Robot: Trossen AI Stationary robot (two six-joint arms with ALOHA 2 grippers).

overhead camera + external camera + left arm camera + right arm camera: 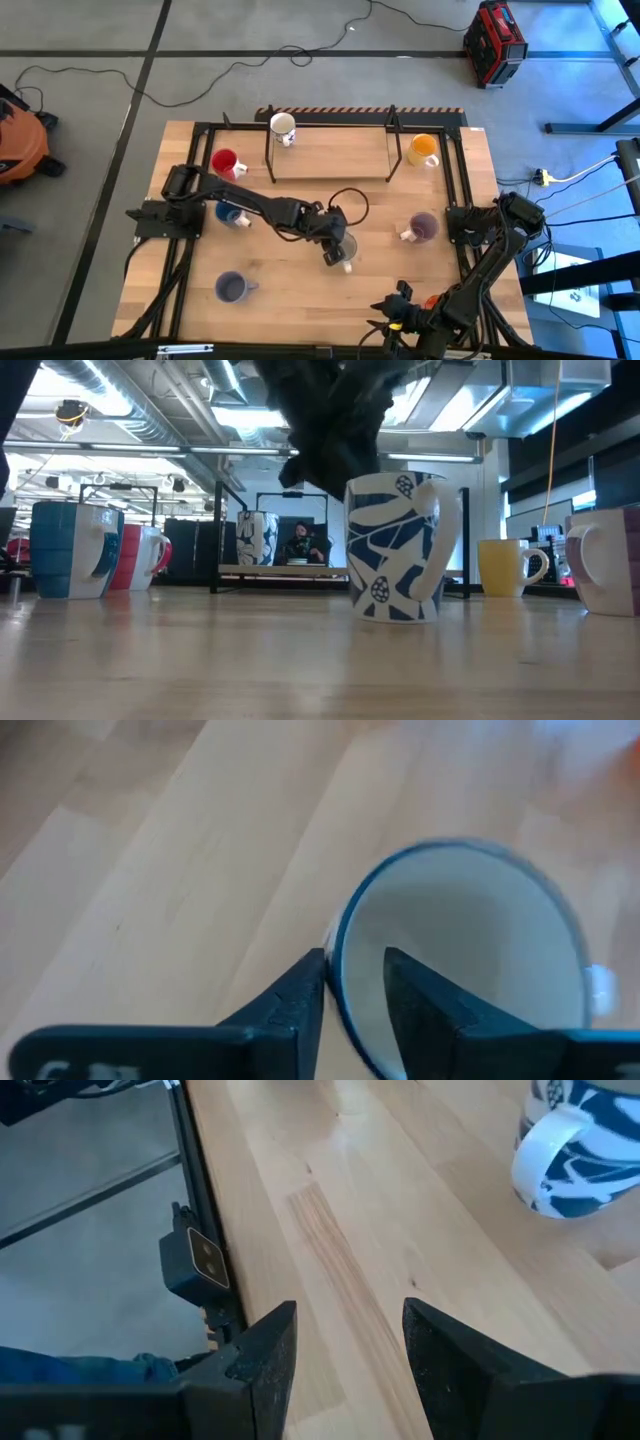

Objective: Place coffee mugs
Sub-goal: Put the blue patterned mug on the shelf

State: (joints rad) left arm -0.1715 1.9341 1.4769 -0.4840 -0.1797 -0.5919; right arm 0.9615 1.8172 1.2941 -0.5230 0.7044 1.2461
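A white mug with blue leaf pattern (346, 249) (397, 546) stands upright on its base at the table's middle. My left gripper (355, 970) (336, 247) reaches it from above and is opening at its rim. My right gripper (345, 1345) (390, 315) hangs open over the near table edge, touching nothing. Other mugs stand on the wood: white (283, 127), red (226, 162), yellow-orange (423, 150), blue (230, 212), and two lavender ones (423, 227) (232, 288). An orange shape (432, 300) shows under the right arm. My left gripper has let go of the patterned mug's rim (338, 935), on the side away from the handle (447, 525). One finger (300, 1000) is outside the wall and one finger (425, 1005) inside. The fingers come from above, pointing down. The mug stands upright with its base on the table.
A raised wooden shelf in a black frame (330, 152) spans the table's far side. Black rails (462, 170) run along the left and right edges. Bare wood (300, 295) lies between the near lavender mug and the right arm. A person sits in the room beyond (303, 545).
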